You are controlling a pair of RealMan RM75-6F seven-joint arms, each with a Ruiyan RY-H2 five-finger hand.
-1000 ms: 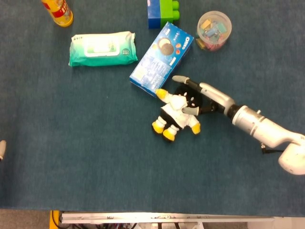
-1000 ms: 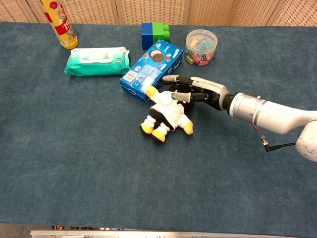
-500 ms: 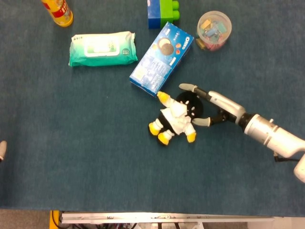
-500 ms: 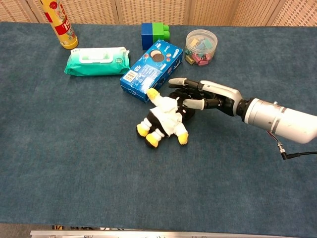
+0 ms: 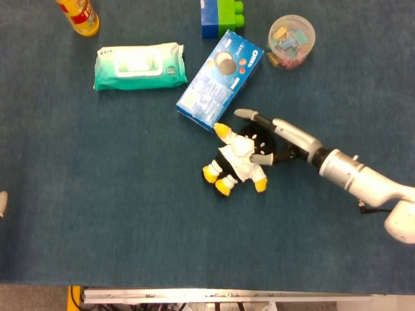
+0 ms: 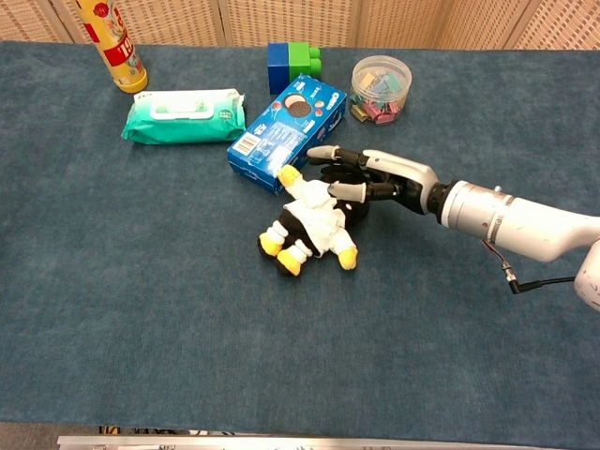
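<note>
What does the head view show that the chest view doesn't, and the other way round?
Only the head view shows a pale tip at its left edge, too small to identify. Only the chest view shows the woven panels behind the table and the yellow bottle's side with its red label. Both show the right hand with fingers spread at the plush penguin, the blue cookie box, the wipes pack, the blue and green blocks and the tub of clips.

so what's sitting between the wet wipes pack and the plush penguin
Only the blue cookie box. In the head view it lies angled between the wipes pack and the plush penguin, its lower corner by the penguin's yellow hand.
</note>
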